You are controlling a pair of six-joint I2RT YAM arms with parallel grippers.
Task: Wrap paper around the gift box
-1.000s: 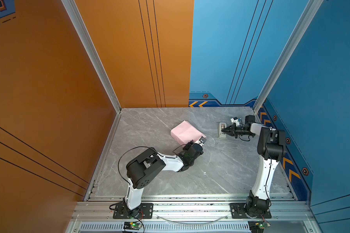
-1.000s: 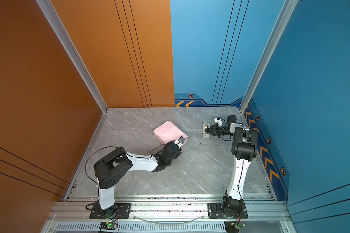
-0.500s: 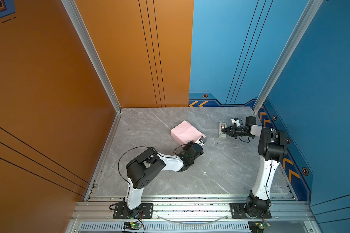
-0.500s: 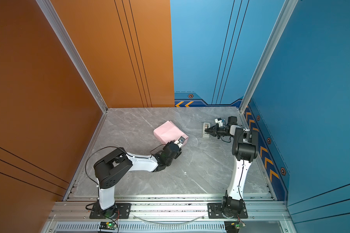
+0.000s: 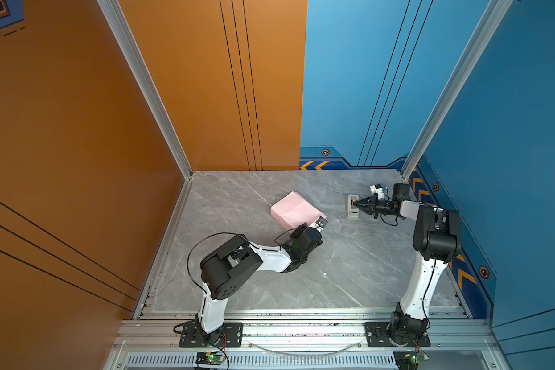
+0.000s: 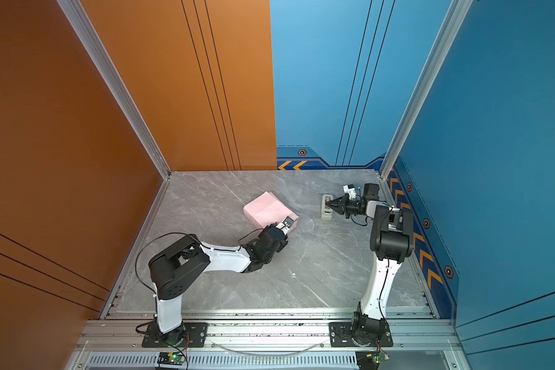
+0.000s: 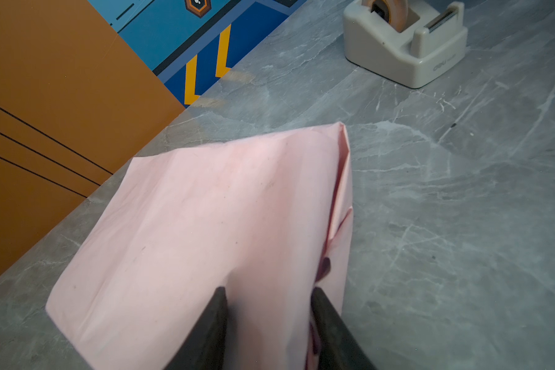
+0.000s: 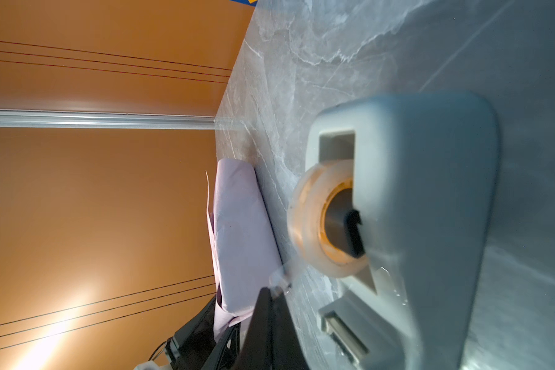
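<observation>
The paper, pale pink face outward, lies folded into a boxy parcel mid-table. The gift box is hidden under it. My left gripper sits at the parcel's near end. In the left wrist view its jaws are closed on the paper, one finger on each side of the end fold. My right gripper is at the beige tape dispenser. It is shut on a clear strip of tape drawn from the roll.
The tape dispenser stands at the back right, close to the blue wall. Orange walls close off the left and the left half of the back, and a metal rail runs along the table's front edge.
The right arm has shifted very slightly at the dispenser. The left arm and the paper have stayed put.
</observation>
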